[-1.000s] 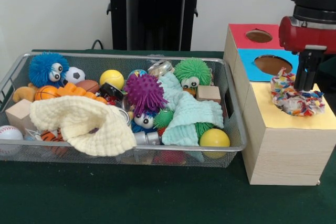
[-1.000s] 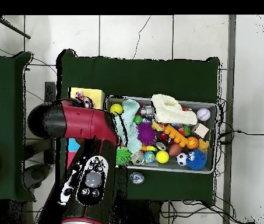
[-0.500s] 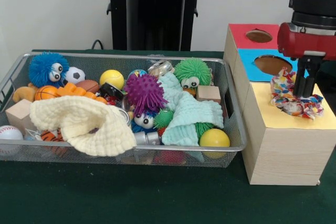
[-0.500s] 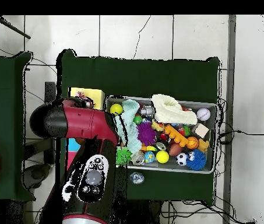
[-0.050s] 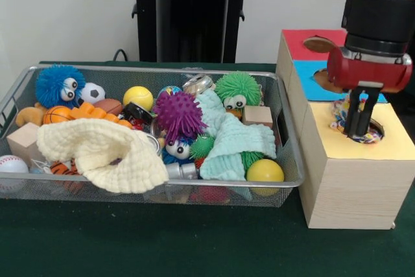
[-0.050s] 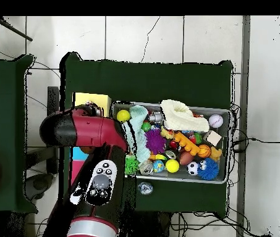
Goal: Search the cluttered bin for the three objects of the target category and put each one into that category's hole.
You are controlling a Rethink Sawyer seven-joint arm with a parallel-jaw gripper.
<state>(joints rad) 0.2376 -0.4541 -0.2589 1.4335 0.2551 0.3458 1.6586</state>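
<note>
Now the gripper (image 5: 358, 135) is pushing the multicoloured rope toy (image 5: 343, 116) into the yellow hole (image 5: 376, 135); whether its claw is gripping, I cannot tell; pressing straight down seems best.

red arm (image 6: 89, 133) covers the box (image 6: 93, 99) beside the toy-filled bin (image 6: 224, 145).

Robotics lab: green-clothed surface (image 5: 194, 251), wire mesh bin (image 5: 285, 180) crammed with toys, sorting box (image 5: 350, 186) with coloured holes, tiled floor (image 6: 142, 37), loose cables (image 6: 253, 141).
</note>
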